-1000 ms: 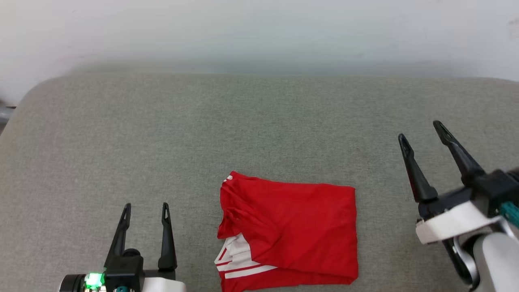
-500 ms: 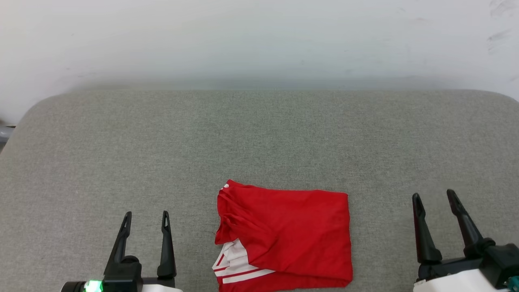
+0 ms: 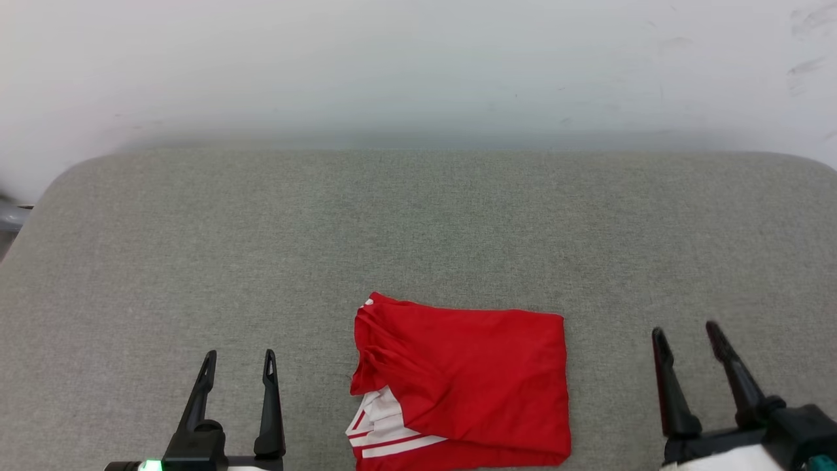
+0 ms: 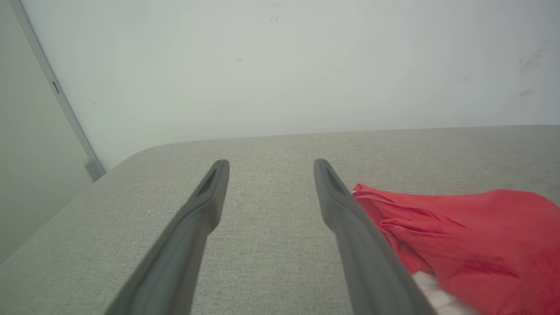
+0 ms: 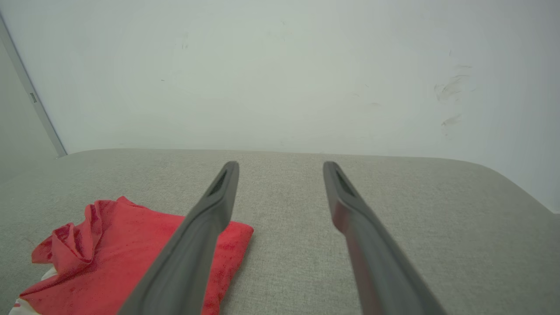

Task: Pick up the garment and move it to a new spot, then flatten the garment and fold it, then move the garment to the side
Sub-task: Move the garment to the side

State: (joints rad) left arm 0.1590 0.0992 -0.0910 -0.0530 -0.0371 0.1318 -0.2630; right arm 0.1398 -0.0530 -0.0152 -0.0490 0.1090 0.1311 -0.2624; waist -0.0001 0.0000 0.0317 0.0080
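Folded garment [image 3: 461, 386] lies flat on grey fabric surface [image 3: 392, 229], centre-front in head view, approx. rectangular. Red fabric [image 3: 382, 432] w/ white stripes shows at its front-left corner. L gripper [image 3: 239, 356]: fingers apart, nothing held, just left of garment, no contact. R gripper [image 3: 685, 330]: fingers apart, empty, right of garment, no contact.
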